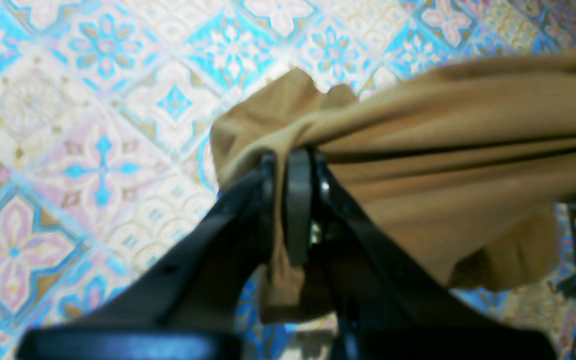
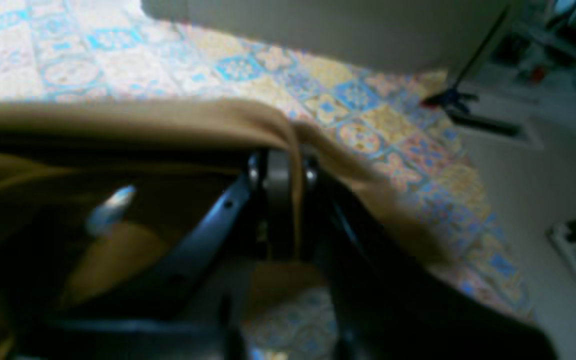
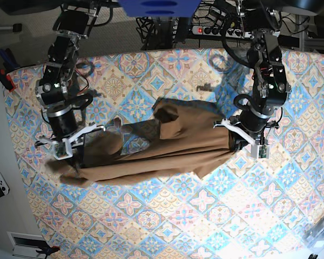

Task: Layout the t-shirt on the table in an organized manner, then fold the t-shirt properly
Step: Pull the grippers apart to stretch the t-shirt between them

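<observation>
Both fingers (image 1: 290, 165) (image 2: 278, 170) pinch t-shirt (image 3: 167, 148) above table (image 3: 205, 216).

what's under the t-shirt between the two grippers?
The t-shirt hangs stretched between the left gripper and right gripper, both shut on it. Patterned table shows around it; what lies directly under the cloth is covered.

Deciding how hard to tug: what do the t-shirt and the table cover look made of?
The t-shirt looks like soft matte knit, probably cotton: it drapes and bunches in loose folds where the left pincer and right pincer pinch it. The table cover looks like thin printed cloth lying flat; its weave is too blurred to tell.
</observation>
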Action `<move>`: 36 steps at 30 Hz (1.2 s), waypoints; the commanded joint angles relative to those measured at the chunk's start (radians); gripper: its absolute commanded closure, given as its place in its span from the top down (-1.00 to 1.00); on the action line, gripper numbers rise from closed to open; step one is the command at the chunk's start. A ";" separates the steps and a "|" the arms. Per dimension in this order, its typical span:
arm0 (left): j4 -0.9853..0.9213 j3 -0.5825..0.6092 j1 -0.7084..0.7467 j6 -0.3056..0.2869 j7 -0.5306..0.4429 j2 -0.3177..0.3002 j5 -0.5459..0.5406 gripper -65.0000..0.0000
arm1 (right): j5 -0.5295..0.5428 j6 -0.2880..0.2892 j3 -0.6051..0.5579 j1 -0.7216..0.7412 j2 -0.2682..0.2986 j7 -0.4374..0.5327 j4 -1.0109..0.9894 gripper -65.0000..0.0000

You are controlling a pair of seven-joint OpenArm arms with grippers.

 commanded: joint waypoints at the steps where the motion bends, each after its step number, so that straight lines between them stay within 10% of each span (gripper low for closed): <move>1: 0.003 -0.010 -0.007 0.004 -0.017 -0.011 0.014 -1.00 | 0.013 -0.006 -0.016 0.020 0.017 0.030 0.015 -1.00; 14: 0.052 -0.017 0.093 0.004 -0.024 -0.014 0.022 -1.00 | 0.014 -0.006 -0.031 -0.181 0.027 0.285 0.017 -1.00; 30: -0.442 -0.008 -0.214 0.003 0.009 -0.035 0.020 -1.00 | -0.067 -0.004 -0.197 0.313 0.052 -0.194 -0.299 -0.98; 36: -0.442 -0.008 -0.182 0.003 0.052 -0.034 0.017 0.21 | -0.104 -0.004 -0.249 0.353 0.052 -0.218 -0.322 -0.12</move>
